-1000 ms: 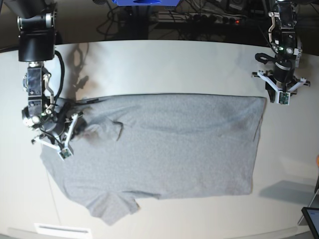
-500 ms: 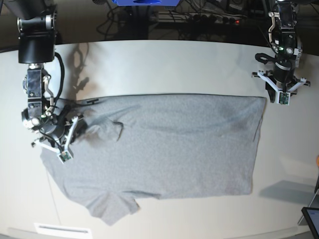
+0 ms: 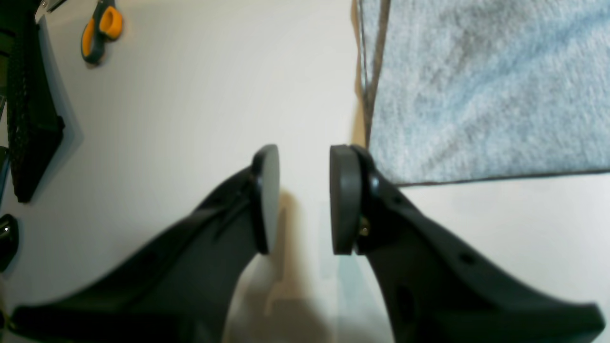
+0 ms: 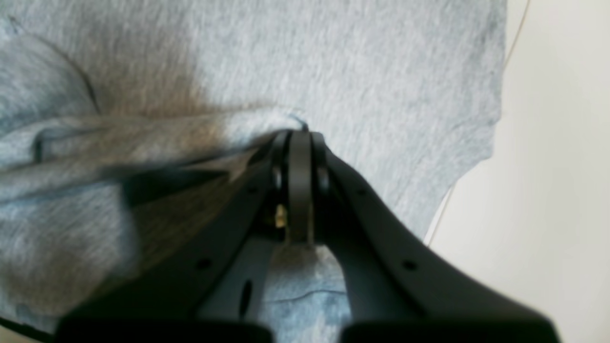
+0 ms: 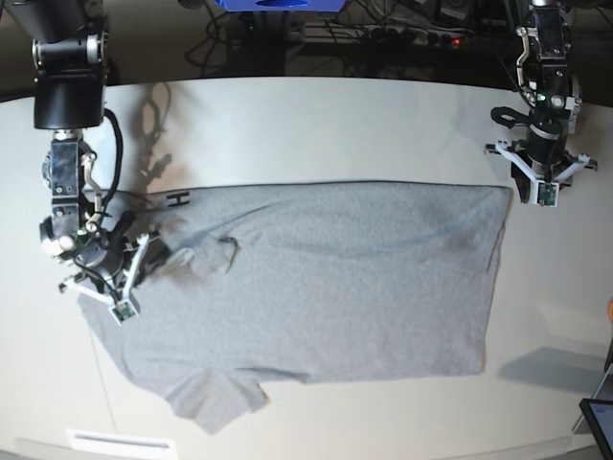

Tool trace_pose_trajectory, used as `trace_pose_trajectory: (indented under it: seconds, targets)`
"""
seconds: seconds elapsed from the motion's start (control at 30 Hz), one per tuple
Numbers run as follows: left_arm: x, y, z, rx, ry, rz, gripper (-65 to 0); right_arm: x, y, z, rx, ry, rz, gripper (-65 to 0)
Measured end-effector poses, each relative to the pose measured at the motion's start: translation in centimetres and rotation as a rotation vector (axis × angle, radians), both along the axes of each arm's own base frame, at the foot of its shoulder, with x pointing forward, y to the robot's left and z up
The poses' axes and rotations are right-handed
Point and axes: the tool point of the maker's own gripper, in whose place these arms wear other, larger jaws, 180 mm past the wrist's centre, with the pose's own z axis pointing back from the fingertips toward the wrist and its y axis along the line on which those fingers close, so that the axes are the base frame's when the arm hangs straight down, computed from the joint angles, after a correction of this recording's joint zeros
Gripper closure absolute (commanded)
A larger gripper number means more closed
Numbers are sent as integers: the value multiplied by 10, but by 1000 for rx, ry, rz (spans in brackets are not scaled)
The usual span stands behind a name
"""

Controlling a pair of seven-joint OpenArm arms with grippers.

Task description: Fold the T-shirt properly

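Pinched heather-grey cotton T-shirt (image 5: 316, 278) sleeve in right gripper (image 4: 299, 138); left gripper (image 3: 304, 200) spread, empty, just beside hem corner.

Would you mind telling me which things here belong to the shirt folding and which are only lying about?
Part of the job:
T-shirt, spread on the table
right gripper, shut on a bunch of its cloth
left gripper, open beside its corner

Lying about:
orange-handled scissors
black mesh item
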Motion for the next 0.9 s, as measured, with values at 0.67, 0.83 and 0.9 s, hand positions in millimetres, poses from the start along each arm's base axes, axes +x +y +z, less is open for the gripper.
trace_pose_trajectory:
  seconds: [0.67, 0.83, 0.9]
  targets:
    - [15, -7, 8, -25, -51, 10, -183, -2, -39, 54, -160, -183, -81, -196]
    - [41, -28, 14, -90, -126, 8, -183, -39, -36, 59, -199, -207, -106, -197]
    - [45, -42, 10, -108, -120, -19, -181, -58, -25, 45, -171, -167, -91, -200]
